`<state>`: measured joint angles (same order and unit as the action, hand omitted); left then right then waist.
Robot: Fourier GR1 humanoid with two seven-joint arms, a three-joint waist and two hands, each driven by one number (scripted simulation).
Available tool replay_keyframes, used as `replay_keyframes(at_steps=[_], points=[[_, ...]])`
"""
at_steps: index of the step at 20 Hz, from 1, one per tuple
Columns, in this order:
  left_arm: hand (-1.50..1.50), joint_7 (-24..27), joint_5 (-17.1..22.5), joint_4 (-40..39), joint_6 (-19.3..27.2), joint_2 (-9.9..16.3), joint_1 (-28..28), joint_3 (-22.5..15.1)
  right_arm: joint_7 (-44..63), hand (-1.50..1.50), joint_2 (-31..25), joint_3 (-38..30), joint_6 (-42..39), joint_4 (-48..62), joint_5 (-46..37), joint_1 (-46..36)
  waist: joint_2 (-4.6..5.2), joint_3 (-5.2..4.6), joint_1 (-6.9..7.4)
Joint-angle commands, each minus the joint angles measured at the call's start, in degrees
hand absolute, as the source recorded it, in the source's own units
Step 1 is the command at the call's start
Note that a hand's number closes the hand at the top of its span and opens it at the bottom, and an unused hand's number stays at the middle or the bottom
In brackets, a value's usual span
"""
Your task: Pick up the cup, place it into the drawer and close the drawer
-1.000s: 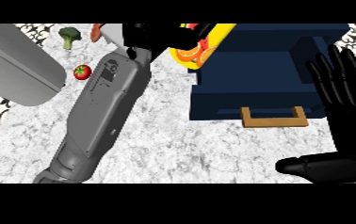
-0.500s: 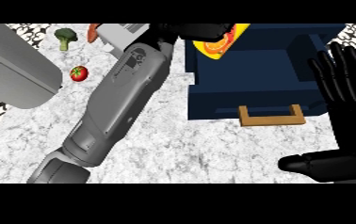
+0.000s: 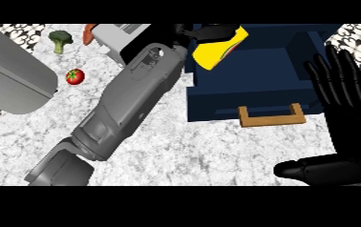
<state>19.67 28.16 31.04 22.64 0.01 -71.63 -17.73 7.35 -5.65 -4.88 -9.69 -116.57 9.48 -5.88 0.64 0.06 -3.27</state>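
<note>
Since the earlier frames, the left hand (image 3: pixel 185 32) has carried the cup (image 3: pixel 220 50) rightward, from beside the drawer's (image 3: pixel 254 68) outer left wall to a position over its open interior at the near-left corner. The cup is yellow with a red-orange stripe, smooth-sided, and tilted with its mouth facing down and left. The left hand's black fingers are curled round the cup's upper end and partly hide it. The transport step appears nearly complete; release into the drawer, then closing, are judged still to come. The drawer is a dark blue, flat-walled box with a tan U-shaped handle (image 3: pixel 272 117) on its front. The right hand (image 3: pixel 338 87) rests at the right edge, fingers straight and upright, holding nothing. On the mottled grey-white counter (image 3: pixel 176 149) lie a tomato (image 3: pixel 75 76), a broccoli floret (image 3: pixel 60 40) and a carrot (image 3: pixel 89 34).
</note>
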Motion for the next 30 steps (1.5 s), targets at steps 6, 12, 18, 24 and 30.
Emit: replay_keyframes(at_steps=[6,12,18,24,30], points=[[1.50,1.92,4.21,-9.12,-0.17,-0.01,-4.22,-6.90,1.47,-1.50,-0.01,0.58,-0.15,-0.70,1.02,-1.49,0.63,0.02,-1.97],[1.50,-0.05,4.13,-10.46,2.96,-0.01,-5.17,-13.38,-0.44,-1.50,1.10,2.23,-0.52,-0.73,0.06,-0.26,0.67,0.05,-2.61],[-1.50,-1.13,7.62,-5.96,7.68,-0.01,-2.17,-18.08,0.37,-1.50,2.33,3.27,-0.25,0.61,1.37,-2.22,0.74,0.05,-3.74],[-1.50,2.97,13.27,-4.62,4.51,-0.01,-3.39,-14.47,-0.46,-1.50,0.33,0.06,-3.92,0.68,6.97,-0.09,0.64,0.04,-2.84],[-1.50,9.15,16.91,-0.66,1.51,-0.01,-1.91,-12.37,1.58,-1.50,-1.51,-3.31,-4.70,0.75,11.28,-1.00,-0.13,-0.02,0.30]])
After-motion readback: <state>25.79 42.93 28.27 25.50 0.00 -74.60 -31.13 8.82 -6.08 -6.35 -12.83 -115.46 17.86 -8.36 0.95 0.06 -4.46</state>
